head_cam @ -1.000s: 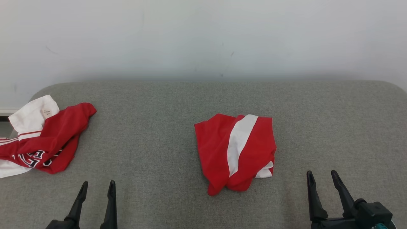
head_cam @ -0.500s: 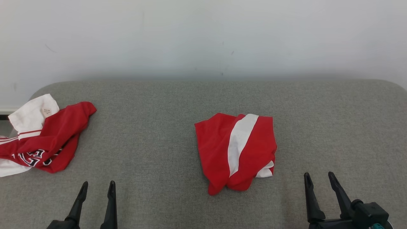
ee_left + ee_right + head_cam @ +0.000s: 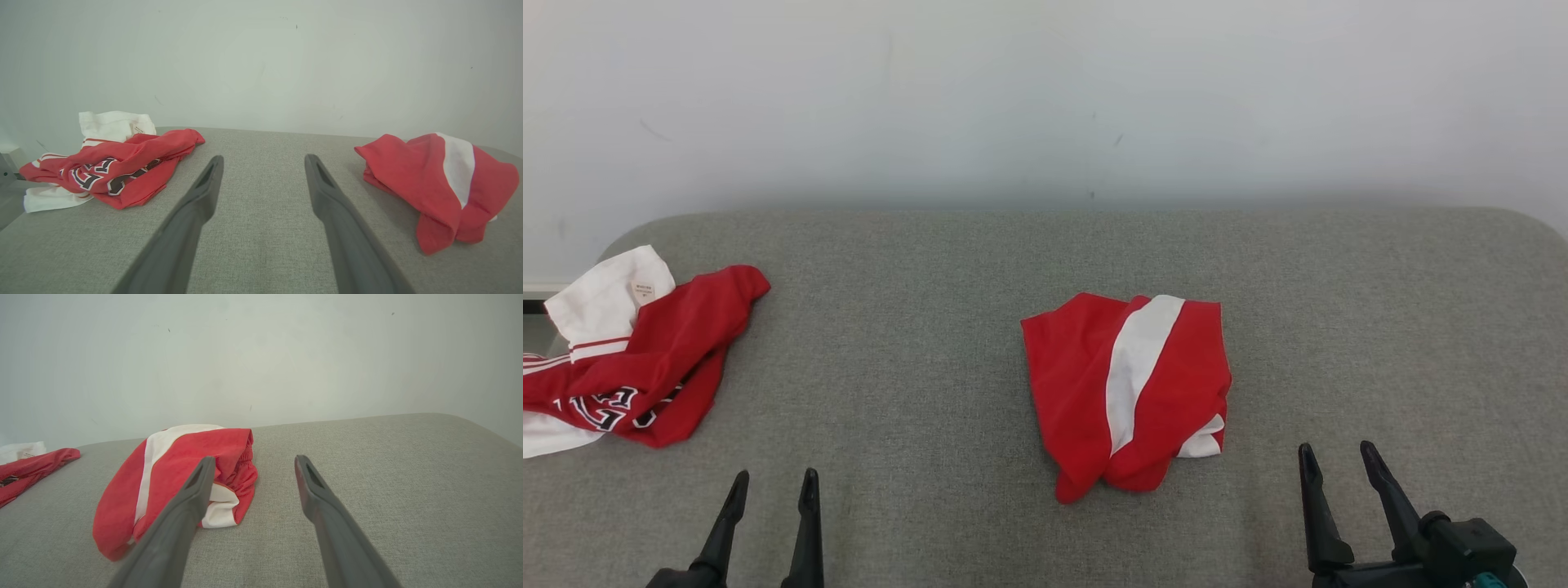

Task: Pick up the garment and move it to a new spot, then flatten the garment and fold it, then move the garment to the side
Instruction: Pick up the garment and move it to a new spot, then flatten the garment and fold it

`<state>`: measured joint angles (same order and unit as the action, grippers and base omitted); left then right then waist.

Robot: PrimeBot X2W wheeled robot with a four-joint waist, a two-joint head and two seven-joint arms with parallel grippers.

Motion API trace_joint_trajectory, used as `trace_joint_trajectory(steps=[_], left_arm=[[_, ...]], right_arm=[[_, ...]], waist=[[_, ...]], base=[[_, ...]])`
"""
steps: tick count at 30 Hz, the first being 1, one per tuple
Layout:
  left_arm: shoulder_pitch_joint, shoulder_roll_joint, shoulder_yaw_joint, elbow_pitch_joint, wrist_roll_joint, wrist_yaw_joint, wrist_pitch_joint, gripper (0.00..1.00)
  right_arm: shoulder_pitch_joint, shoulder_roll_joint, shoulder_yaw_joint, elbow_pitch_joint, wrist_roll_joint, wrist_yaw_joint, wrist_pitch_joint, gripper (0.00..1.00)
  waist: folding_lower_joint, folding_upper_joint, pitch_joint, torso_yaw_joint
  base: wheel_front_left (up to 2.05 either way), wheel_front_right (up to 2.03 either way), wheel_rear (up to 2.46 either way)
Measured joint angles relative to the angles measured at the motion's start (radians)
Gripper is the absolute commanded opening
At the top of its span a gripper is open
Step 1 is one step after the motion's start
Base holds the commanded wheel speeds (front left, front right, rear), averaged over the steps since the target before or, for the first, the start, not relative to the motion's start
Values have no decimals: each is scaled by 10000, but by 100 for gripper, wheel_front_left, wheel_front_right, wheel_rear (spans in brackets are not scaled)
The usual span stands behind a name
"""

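The folded garment (image 3: 1078,384) is lying on the padded table (image 3: 915,327), ahead of the right gripper (image 3: 1337,453) and off to its left, and ahead and to the right of the left gripper (image 3: 774,482) (so it is sitting between the two, nearer the right one). The crumpled garment (image 3: 645,367) is lying ahead and to the left of the left gripper, at the table's left edge, well apart from the folded garment. Both grippers are sitting at the table's near side, with the wall (image 3: 1045,98) standing behind its far edge.
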<state>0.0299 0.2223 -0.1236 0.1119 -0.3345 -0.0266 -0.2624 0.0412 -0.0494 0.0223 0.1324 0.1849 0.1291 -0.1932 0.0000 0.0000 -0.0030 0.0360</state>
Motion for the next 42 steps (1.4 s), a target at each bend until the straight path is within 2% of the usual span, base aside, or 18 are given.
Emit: trace_joint_trajectory(steps=[30, 36, 42], left_arm=[[24, -437, 470, 224, 479, -416, 0, 100], [-350, -570, 40, 288, 583, -619, -2, 100], [-1147, -723, -867, 731, 635, -857, 0, 100]], right_arm=[[31, 0, 88, -107, -31, 0, 138, 100], [7, 0, 255, -35, -19, 0, 107, 100], [-43, 0, 359, 23, 69, 0, 69, 100]], waist=[[0, 0, -92, -115], [0, 0, -85, -315], [0, 0, 51, -689]], base=[[0, 0, 0], [0, 0, 0], [0, 0, 0]])
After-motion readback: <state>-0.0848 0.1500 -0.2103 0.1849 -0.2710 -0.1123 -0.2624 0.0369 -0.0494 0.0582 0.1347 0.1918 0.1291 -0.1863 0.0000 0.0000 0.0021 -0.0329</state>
